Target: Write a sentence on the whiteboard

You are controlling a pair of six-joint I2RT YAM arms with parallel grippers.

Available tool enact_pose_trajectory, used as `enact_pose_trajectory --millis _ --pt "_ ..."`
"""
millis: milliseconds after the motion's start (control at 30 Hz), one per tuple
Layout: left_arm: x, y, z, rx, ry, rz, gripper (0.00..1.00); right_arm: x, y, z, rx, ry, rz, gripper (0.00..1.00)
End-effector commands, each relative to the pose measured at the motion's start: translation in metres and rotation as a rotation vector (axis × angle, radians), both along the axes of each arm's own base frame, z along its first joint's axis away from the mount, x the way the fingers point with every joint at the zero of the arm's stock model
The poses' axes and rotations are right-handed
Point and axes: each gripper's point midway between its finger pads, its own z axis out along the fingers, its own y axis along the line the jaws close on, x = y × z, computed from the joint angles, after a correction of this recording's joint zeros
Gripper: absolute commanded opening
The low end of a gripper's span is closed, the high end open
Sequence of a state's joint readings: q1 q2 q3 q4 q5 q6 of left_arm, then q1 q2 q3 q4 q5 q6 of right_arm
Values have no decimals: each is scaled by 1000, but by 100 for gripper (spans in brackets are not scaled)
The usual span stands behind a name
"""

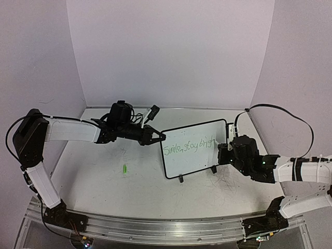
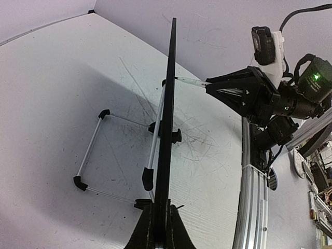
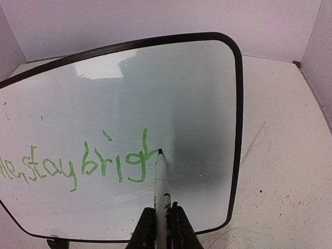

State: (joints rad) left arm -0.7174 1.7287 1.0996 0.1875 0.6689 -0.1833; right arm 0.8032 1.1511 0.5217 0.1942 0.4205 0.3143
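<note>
Clamping the whiteboard at its nine-o'clock edge is the left gripper — right gripper is pinching a marker, bare board lying at three o'clock.

Green cursive sentence across standing black-framed whiteboard

Top view: high behind the arm bases, looking down toward the back wall at 12 o'clock, whole table and whiteboard seen from afar. Left wrist view: tight against the whiteboard's edge, sighting along it, right gripper at 2 o'clock. Right wrist view: close, facing the board's written front, marker rising from 6 o'clock. All three views share the whiteboard.
</note>
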Motion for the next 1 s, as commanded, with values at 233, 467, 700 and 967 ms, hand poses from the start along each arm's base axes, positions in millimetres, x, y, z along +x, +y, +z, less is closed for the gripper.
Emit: enact_pose_trajectory --millis 233,467,700,967 --pt "-5 -2 13 6 -49 -17 0 -3 0 -7 23 51 -3 0" --pt "-5 -2 11 8 -47 -17 0 3 -4 24 42 -28 -34 0" --pt "-5 -2 14 4 -53 -17 0 13 -8 44 72 -74 -31 0" --pt "-5 -1 15 6 -56 -12 0 19 -2 41 69 -73 -6 0"
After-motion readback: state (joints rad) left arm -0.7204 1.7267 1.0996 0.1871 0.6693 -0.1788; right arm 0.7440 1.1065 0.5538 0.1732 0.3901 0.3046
